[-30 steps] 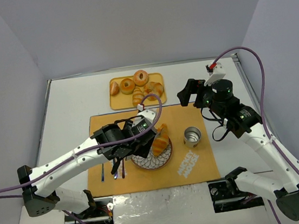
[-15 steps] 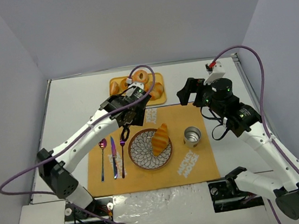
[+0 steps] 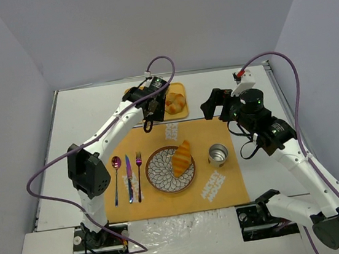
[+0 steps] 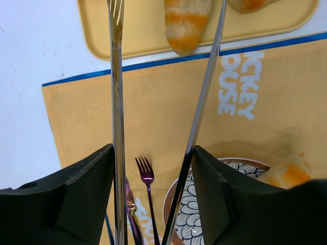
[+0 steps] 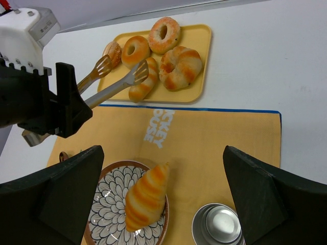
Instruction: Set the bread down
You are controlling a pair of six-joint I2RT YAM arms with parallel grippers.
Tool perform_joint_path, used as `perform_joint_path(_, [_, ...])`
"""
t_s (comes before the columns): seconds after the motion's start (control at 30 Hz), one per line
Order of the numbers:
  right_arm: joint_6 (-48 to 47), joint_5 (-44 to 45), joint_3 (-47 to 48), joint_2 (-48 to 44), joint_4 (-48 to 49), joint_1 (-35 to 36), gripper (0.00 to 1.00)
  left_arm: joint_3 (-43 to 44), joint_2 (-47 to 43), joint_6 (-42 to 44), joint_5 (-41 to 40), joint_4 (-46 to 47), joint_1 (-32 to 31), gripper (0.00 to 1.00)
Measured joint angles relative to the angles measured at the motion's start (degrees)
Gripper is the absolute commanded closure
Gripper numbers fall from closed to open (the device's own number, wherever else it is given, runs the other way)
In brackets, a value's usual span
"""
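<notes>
One roll [image 3: 182, 157] lies on the plate [image 3: 157, 177] at the middle of the placemat [image 3: 226, 185], its narrow tip toward 1 o'clock. The second roll [image 5: 143, 82] sits on the tray [image 5: 202, 41] at 12 o'clock from the plate, beside two bagels [image 5: 164, 34] and a knotted bun [image 5: 180, 67].

The left gripper [image 4: 153, 153] hangs over the mat's far edge, its fingers pressed on the outside of a pair of tongs [image 4: 116, 102]. The tong arms are spread and nothing is caught in them. Seen from the left wrist, the tray roll shows between the arms at 12 o'clock; I cannot tell if either arm touches it.

The right gripper [image 5: 162, 153] is released, jaws wide and empty, held above the mat's far right corner at 2 o'clock from the plate.

A cup [image 3: 218, 155] stands at 3 o'clock of the plate. A fork [image 3: 140, 174], knife [image 3: 128, 181] and spoon [image 3: 116, 171] lie at 9 o'clock.
</notes>
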Motion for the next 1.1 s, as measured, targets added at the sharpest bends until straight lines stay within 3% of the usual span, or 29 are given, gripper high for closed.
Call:
perform_joint_path(0.43, [0.0, 0.0, 0.0, -0.1, -0.5, 0.0, 0.00, 2.5, 8.3, 0.9, 4.2, 0.1, 1.3, 0.55])
perform_joint_path(0.6, [0.0, 0.5, 0.0, -0.1, -0.8, 0.0, 0.00, 2.7, 9.0, 0.9, 4.5, 0.2, 1.3, 0.66])
perform_joint_path(0.73, [-0.2, 1.2, 0.0, -0.2, -0.8, 0.0, 0.00, 3.0, 9.0, 1.2, 4.5, 0.3, 1.4, 0.81])
perform_joint_path(1.1, [-0.4, 1.6, 0.0, -0.2, -0.9, 0.0, 0.00, 3.0, 7.3, 1.5, 3.6, -0.3, 1.3, 0.89])
